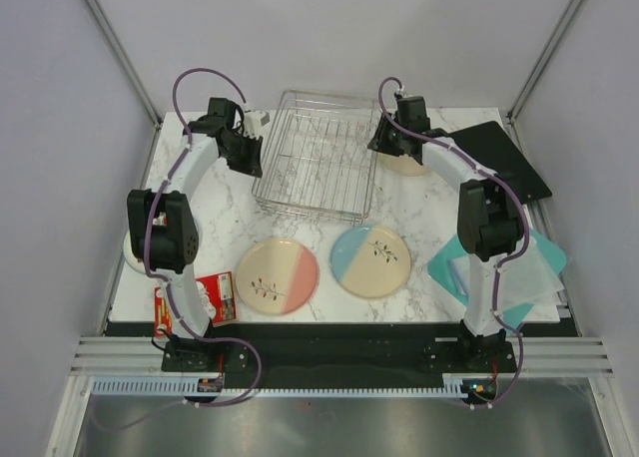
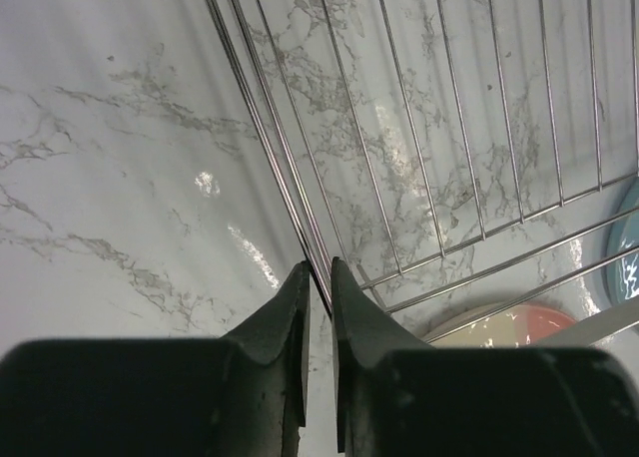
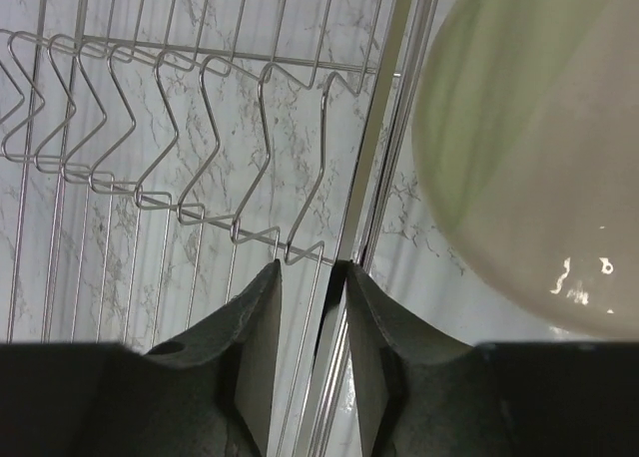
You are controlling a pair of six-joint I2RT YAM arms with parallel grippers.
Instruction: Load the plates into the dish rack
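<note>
The silver wire dish rack [image 1: 318, 156] stands empty at the back middle. My left gripper [image 1: 250, 156] is shut on its left rim wire [image 2: 285, 178], which runs between the fingertips [image 2: 319, 269]. My right gripper [image 1: 382, 141] straddles the right rim [image 3: 384, 158], slightly open [image 3: 310, 269], with the rim against one finger. The green plate [image 1: 404, 163] lies right of the rack, partly under my right arm [image 3: 539, 148]. The pink plate [image 1: 277, 275] and the blue plate [image 1: 370, 260] lie flat in front. The white fruit plate [image 1: 130, 252] is mostly hidden at the far left.
A black board [image 1: 499, 158] lies at the back right. Teal sheets [image 1: 509, 267] lie at the front right. A red-and-white packet [image 1: 205, 297] lies at the front left by the left arm's base. Grey walls close both sides.
</note>
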